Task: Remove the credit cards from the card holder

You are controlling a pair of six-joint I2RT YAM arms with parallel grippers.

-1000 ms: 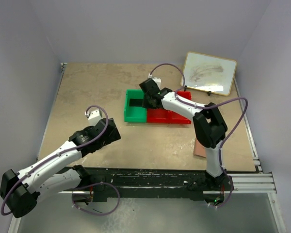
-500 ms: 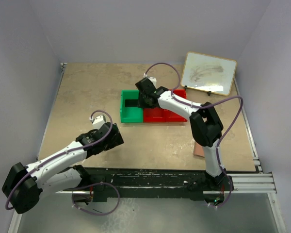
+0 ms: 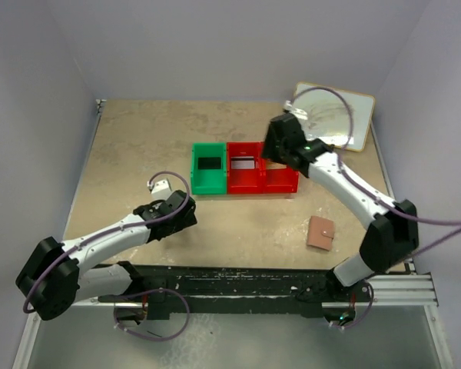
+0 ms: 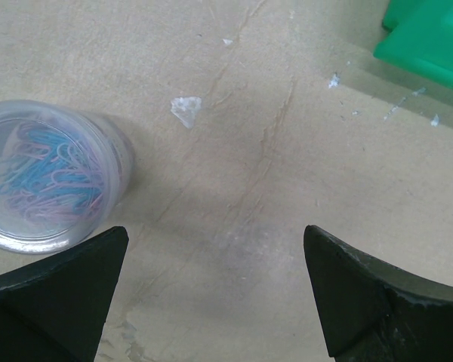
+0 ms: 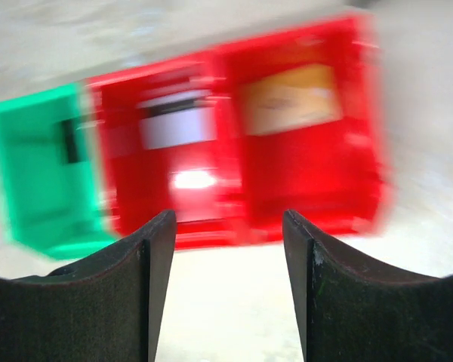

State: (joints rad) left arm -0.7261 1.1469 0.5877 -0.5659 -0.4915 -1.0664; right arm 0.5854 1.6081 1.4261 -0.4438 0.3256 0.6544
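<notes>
Tan-pink card holder (folded shut)

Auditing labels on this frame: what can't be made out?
Right wrist: motion blur, print on gold card and white card unreadable.
Top: right gripper covers the right red bin's inside.
Top: card holder lies closed, contents hidden.
Left wrist: paperclip jar clipped by frame edge.

White shells, black joints on left arm and right arm; purple-grey cables looping at wrists; black wedge-shaped fingers on left gripper, right gripper; black base rail, green LED.
</notes>
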